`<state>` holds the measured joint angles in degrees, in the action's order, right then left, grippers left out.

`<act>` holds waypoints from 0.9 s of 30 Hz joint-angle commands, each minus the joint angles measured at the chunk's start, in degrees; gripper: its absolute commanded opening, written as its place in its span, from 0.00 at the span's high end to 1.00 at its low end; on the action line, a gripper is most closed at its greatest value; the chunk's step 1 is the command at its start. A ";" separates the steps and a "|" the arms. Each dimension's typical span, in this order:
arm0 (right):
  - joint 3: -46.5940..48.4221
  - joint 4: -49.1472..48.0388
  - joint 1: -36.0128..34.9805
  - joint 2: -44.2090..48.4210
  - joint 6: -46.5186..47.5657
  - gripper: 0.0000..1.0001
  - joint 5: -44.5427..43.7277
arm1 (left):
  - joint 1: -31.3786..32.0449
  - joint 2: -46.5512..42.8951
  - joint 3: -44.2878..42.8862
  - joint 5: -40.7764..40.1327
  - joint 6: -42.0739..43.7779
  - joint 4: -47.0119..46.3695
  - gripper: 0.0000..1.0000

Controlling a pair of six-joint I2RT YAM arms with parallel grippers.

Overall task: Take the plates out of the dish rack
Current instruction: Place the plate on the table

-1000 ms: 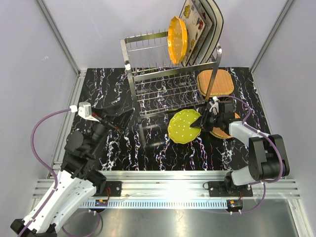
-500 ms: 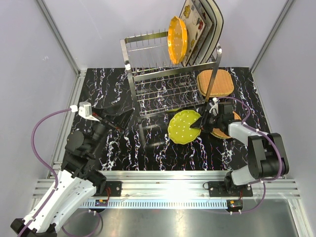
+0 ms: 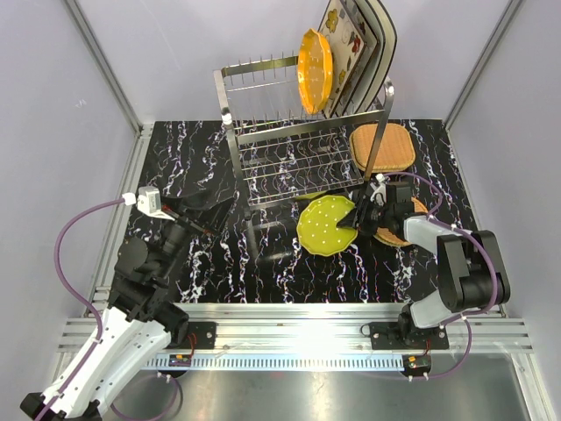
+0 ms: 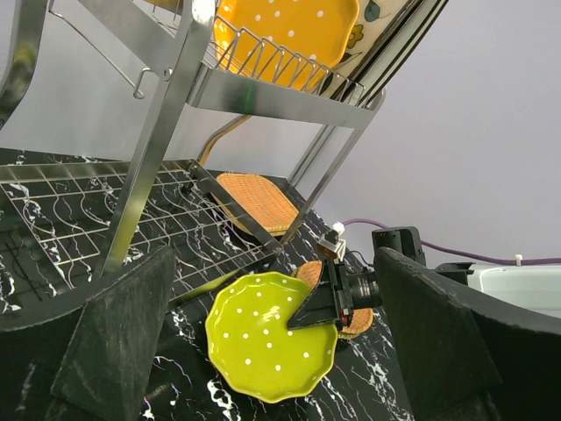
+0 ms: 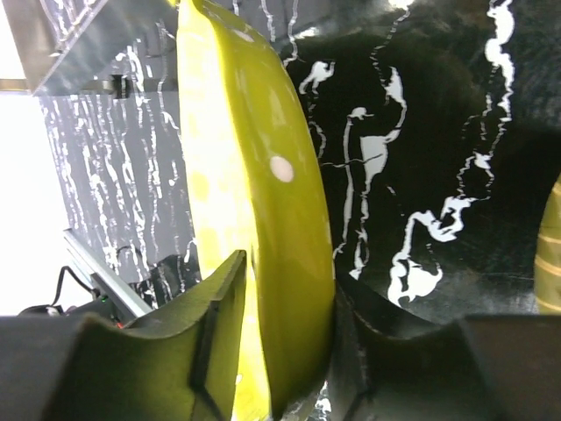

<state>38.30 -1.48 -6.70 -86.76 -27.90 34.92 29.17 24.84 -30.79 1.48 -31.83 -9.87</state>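
Top external view: a tall two-tier steel wire dish rack (image 3: pixel 298 167) stands at the back of a black marble-patterned table (image 3: pixel 202 158) with white veins (glossy, with glare near the front rail).
Rack build: shiny thin wires, with a row of upright prongs on the upper tier and a flat grid below.
Upper tier: a round orange scalloped plate (image 3: pixel 314 72) with white dots stands on edge at the right end. Just behind it lean large square cream plates (image 3: pixel 352 39) with coloured flowers and dark rims.
Yellow-green piece: a round yellow-green scalloped plate (image 3: pixel 326 225), glossy and dotted white, is out of the rack, tilted in front of its right leg. Whether its far edge touches the table I cannot tell.
Right side: the right gripper (image 3: pixel 358 217) is opening around the yellow-green scalloped plate's right rim, one finger on each face (the right wrist view shows that rim edge-on between them).
Left side: the left gripper (image 3: pixel 210 209) has its jaws spread wide and holds nothing. It is high over the table left of the rack, well apart from the yellow-green piece.
Woven pieces: a tan woven plate (image 3: pixel 383 147), a rounded square, lies flat at the rack's right end. A second tan woven plate (image 3: pixel 388 237) lies under the right arm's wrist, just beside the yellow-green piece.
Room: bare marble shows between the left gripper and the yellow-green piece, and the rack's front legs stand close behind its rim.
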 commanded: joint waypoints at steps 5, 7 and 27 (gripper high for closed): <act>0.19 -2.65 0.19 0.10 2.76 0.48 -0.64 | -0.16 -0.58 0.11 -1.30 -0.60 -1.65 0.01; 0.19 -2.74 0.11 0.01 2.85 0.44 -0.64 | -0.16 -0.58 0.20 -1.21 -0.68 -1.65 0.01; 0.54 -1.34 0.11 0.28 4.43 0.00 -2.92 | -0.16 -0.32 0.02 -1.04 -0.86 -1.82 0.01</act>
<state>37.89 -0.54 -6.70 -87.24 -25.21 32.51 29.17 24.10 -30.59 1.21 -32.86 -9.13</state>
